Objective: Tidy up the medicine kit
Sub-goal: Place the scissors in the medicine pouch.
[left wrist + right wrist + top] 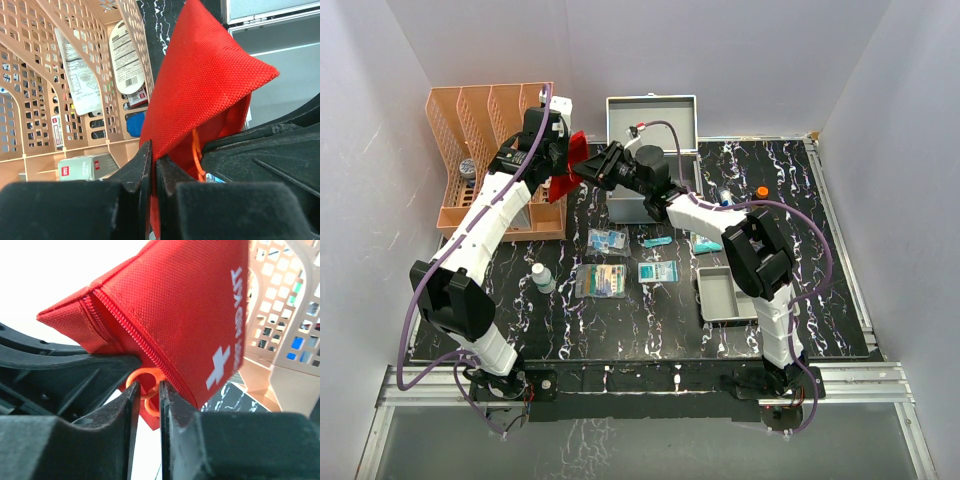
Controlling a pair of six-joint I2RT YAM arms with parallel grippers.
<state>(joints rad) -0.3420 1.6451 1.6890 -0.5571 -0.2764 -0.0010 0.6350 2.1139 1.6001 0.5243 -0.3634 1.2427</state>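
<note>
The medicine kit sits at the back of the table, in the middle, with its lid standing up. It is a shiny grey metal box with square corners. The right arm covers most of its bottom half, so you cannot see what is inside.

Just left of it, up in the air, is the red pouch. It is bumpy woven cloth with a red zip and a white cross. The left claw is pinched tight on an edge of the cloth. The right claw has its two fingers a little bit apart, with the orange plastic zip ring between them. I cannot tell if it squeezes the ring.

Beside the pouch stands an orange rack full of little holes. The things in it are hard to make out.
</note>
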